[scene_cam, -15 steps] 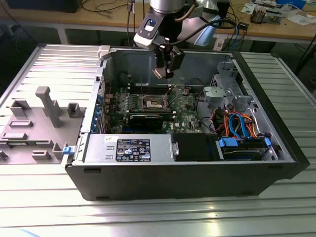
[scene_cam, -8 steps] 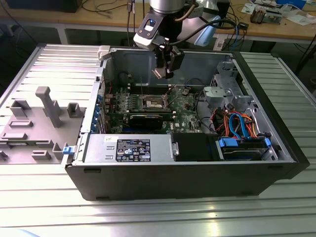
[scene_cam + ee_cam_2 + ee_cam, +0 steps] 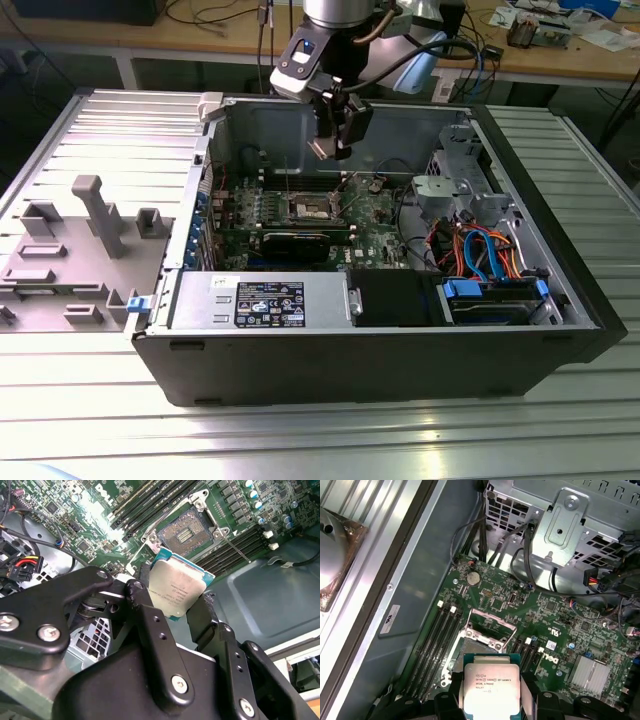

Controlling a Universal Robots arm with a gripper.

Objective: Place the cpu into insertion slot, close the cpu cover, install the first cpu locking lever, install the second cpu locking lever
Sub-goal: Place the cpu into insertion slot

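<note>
Black two-finger gripper (image 3: 333, 148), upper centre of the exterior view, clamps the small flat square silver-topped cpu (image 3: 176, 582) by opposite edges, clear above the uncovered square black-and-grey insertion slot (image 3: 187, 530). Judged light, rigid and fragile underneath: hold by the edges only.

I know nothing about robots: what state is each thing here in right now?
pincer, shut on the cpu
cpu, held above the board, not yet seated
insertion slot, empty, contacts exposed
cpu cover, swung open
computer case, lying flat, open side up
</note>
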